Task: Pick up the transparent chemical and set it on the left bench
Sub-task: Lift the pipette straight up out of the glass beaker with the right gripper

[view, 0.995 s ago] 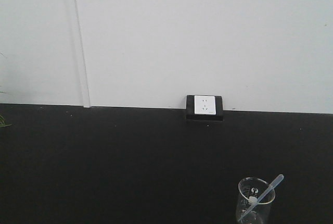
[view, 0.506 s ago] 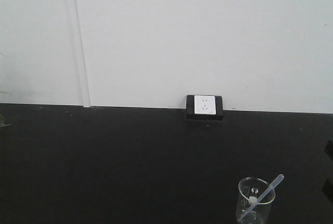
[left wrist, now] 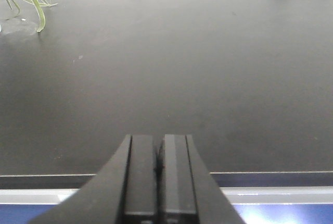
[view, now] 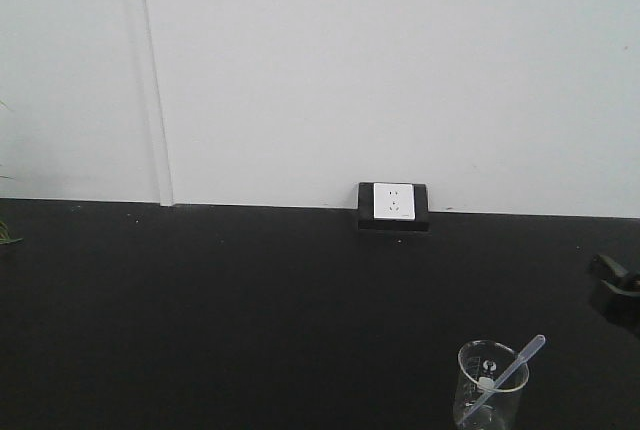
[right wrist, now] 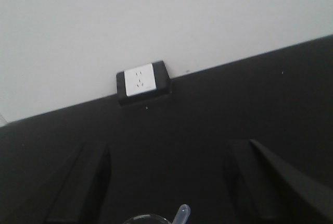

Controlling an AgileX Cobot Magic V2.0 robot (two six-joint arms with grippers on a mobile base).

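Black counter [view: 200, 300], right hand [right wrist: 167, 182] newly arrived

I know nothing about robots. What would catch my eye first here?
A glass beaker with a see-through pipette leaning in it stands front right on the black counter. A white wall socket sits at the counter's back edge. The right fingers hang open near the beaker.

Black counter [view: 200, 310], white wall [view: 350, 70], white socket [view: 393, 202], colourless pipette [view: 528, 353]
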